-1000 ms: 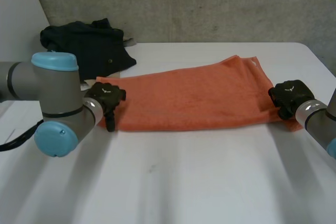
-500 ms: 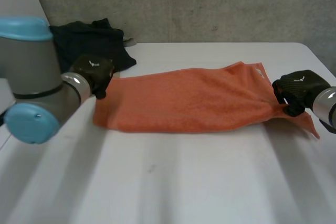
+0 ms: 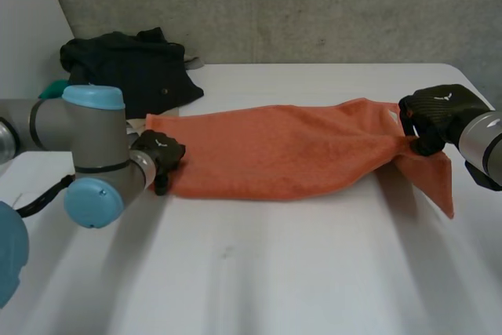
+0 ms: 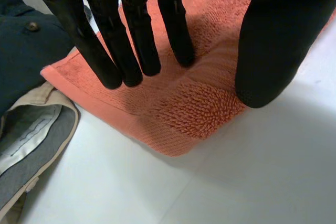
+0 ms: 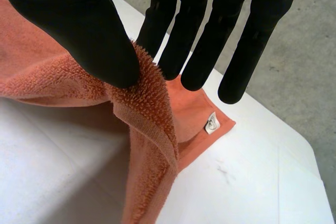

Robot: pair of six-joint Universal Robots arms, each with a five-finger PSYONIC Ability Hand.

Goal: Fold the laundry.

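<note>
The left hand [image 3: 159, 158] went up toward the dark clothes [image 3: 129, 64]. Then it came back down flat on the near left corner of the orange towel [image 3: 274, 158]. The right hand [image 3: 430, 119] pinched the towel's right end and lifted it higher, so one corner hung down loose.

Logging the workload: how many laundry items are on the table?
3: an orange towel in front, a dark blue garment behind its left end, a beige-grey garment beside that. More may lie hidden beneath them.

Left hand [image 3: 161, 152] flat, fingers straight; right hand [image 3: 431, 115] aloft, pinching.
</note>
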